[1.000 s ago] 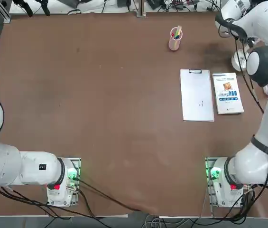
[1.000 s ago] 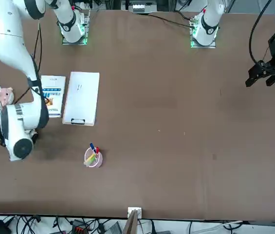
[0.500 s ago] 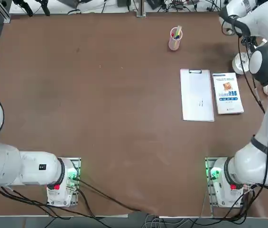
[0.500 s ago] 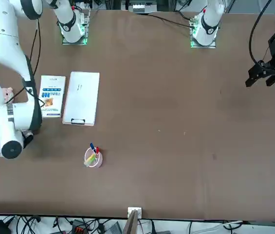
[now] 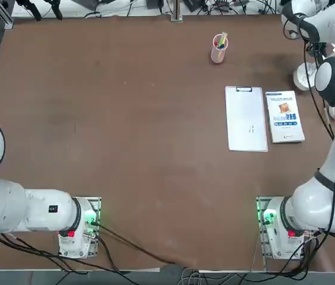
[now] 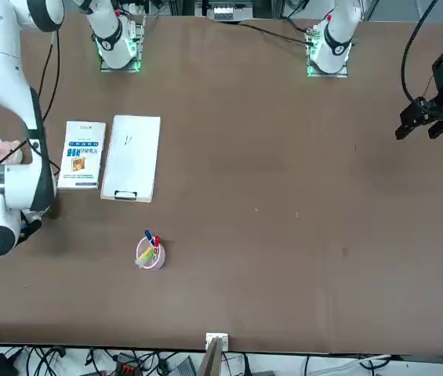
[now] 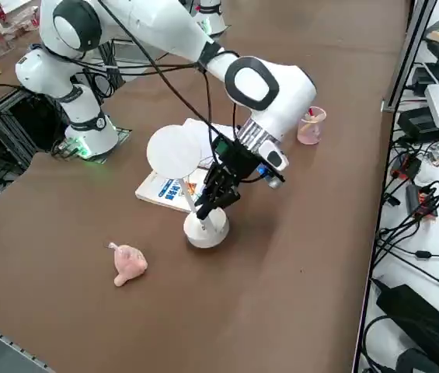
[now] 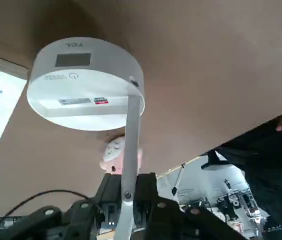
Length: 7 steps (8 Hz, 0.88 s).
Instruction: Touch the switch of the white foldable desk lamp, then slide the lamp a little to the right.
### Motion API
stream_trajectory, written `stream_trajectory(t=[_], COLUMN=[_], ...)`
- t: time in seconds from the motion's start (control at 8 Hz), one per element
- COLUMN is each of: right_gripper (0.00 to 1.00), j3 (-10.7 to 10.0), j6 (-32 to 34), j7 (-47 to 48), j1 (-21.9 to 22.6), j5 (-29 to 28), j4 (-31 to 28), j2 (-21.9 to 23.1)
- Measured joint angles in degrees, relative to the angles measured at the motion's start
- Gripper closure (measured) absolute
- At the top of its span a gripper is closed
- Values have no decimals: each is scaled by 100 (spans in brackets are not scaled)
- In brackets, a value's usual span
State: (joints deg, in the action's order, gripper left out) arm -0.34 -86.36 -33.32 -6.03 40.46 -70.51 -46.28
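Observation:
The white foldable desk lamp (image 7: 206,231) stands on its round disc base near the table's right edge, with its thin arm rising to a flat white head (image 7: 174,152). My right gripper (image 7: 210,200) is shut on that thin arm just above the base. In the wrist view the lamp's arm (image 8: 131,150) runs from the base (image 8: 83,80) down between my dark fingers (image 8: 148,196). A small power mark (image 8: 72,76) shows on the base. From overhead only part of the lamp (image 5: 303,76) shows beside my arm.
A book (image 5: 284,116) and a white clipboard (image 5: 246,119) lie just left of the lamp. A pink pen cup (image 5: 219,48) stands further back. A pink soft toy (image 7: 130,264) lies by the table's right edge (image 7: 17,330).
My right arm has swung further toward the table's right edge, and the lamp in its grip has shifted slightly the same way. The gripper has stayed shut.

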Motion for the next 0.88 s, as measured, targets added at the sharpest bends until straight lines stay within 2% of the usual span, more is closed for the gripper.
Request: stream_trajectory(t=[0.88], right_gripper=[84], j3=[3], j6=[-269], j7=[234], j1=[-51], j5=[-4], j4=[4], j2=[-198])
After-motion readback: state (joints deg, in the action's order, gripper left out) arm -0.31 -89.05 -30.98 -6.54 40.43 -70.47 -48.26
